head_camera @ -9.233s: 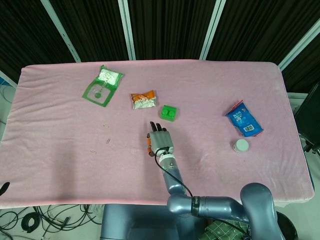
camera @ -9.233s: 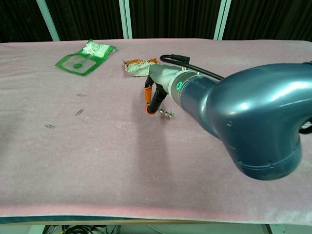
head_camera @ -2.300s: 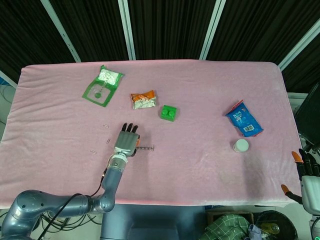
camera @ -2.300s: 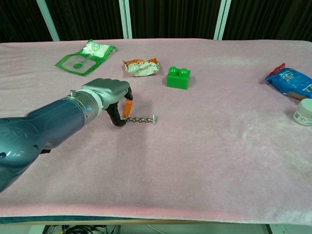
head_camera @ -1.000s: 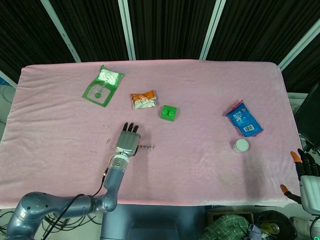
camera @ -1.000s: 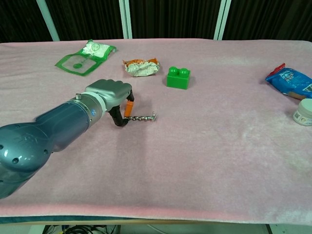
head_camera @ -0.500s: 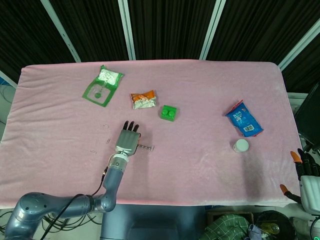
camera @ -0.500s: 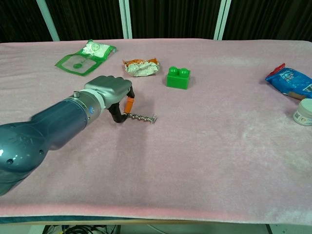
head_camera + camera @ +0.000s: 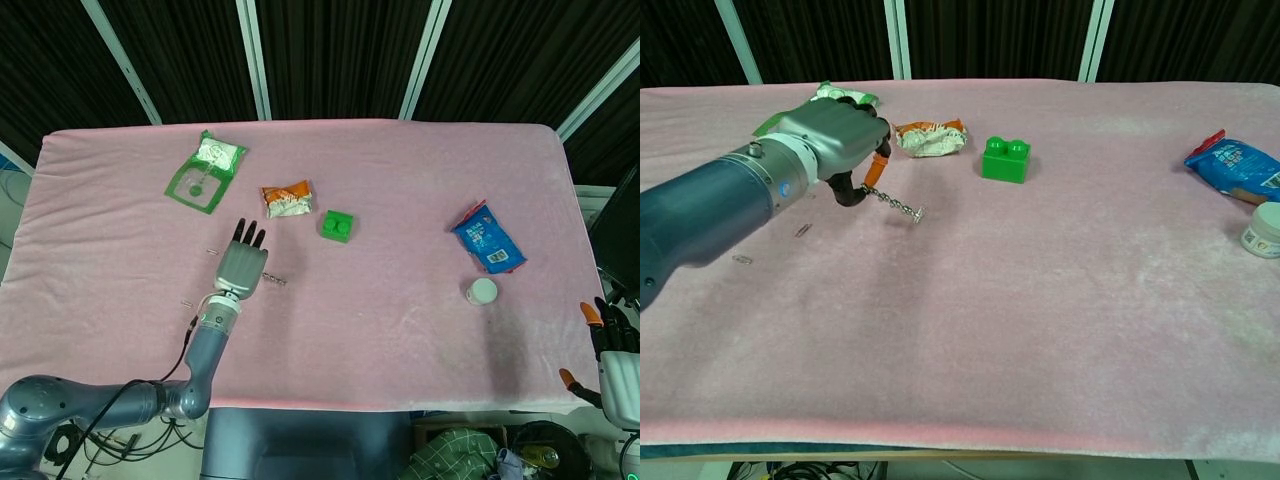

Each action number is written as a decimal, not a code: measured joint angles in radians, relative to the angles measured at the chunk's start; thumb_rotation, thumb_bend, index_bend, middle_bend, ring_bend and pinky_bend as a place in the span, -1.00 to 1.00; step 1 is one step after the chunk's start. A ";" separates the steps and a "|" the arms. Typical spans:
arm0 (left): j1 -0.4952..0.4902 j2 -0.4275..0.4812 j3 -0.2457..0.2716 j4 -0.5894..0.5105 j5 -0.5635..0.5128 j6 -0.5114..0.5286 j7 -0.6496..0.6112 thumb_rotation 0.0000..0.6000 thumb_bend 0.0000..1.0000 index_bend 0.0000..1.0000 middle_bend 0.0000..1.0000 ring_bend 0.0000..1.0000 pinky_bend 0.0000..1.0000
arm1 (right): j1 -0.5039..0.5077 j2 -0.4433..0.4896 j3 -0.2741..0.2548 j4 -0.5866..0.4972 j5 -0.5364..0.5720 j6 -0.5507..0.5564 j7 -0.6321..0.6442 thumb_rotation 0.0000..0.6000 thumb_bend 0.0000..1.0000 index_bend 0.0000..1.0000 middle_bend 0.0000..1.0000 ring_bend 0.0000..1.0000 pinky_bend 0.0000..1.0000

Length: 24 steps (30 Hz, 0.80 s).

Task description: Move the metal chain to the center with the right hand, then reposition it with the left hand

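My left hand (image 9: 240, 267) (image 9: 830, 140) pinches one end of the small metal chain (image 9: 897, 205) (image 9: 273, 279) and holds it lifted above the pink cloth, left of the table's middle. The chain slants down to the right from the fingers, its free end hanging near the cloth. My right hand (image 9: 612, 340) is off the table at the lower right edge of the head view, fingers apart and holding nothing; the chest view does not show it.
A green brick (image 9: 1005, 159) and an orange snack wrapper (image 9: 929, 137) lie behind the chain. A green packet (image 9: 205, 170) is at the back left. A blue packet (image 9: 487, 237) and a white jar (image 9: 482, 291) lie at the right. Small paper clips (image 9: 802, 230) dot the left side.
My left hand has come down and then moved left and back, carrying the chain off the cloth. The right hand has risen and moved right, off the table.
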 measured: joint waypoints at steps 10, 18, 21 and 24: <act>0.023 0.158 0.113 -0.053 0.141 0.037 0.085 1.00 -0.20 0.17 -0.71 -1.00 -1.00 | 0.000 -0.003 0.001 -0.002 0.002 -0.002 -0.008 1.00 -0.78 -0.98 -1.00 -1.00 -0.64; 0.066 0.229 0.197 -0.060 0.237 0.048 0.096 1.00 -0.20 0.17 -0.71 -1.00 -1.00 | -0.001 -0.002 0.003 -0.002 0.007 -0.002 -0.010 1.00 -0.78 -0.98 -1.00 -1.00 -0.64; 0.086 0.248 0.224 -0.060 0.262 0.056 0.097 1.00 -0.20 0.17 -0.71 -1.00 -1.00 | -0.001 0.000 0.003 -0.002 0.006 -0.002 -0.007 1.00 -0.78 -0.98 -1.00 -1.00 -0.64; 0.107 0.278 0.255 -0.065 0.287 0.061 0.099 1.00 -0.20 0.17 -0.70 -1.00 -1.00 | -0.002 0.001 0.004 -0.001 0.007 -0.002 -0.005 1.00 -0.78 -0.98 -1.00 -1.00 -0.64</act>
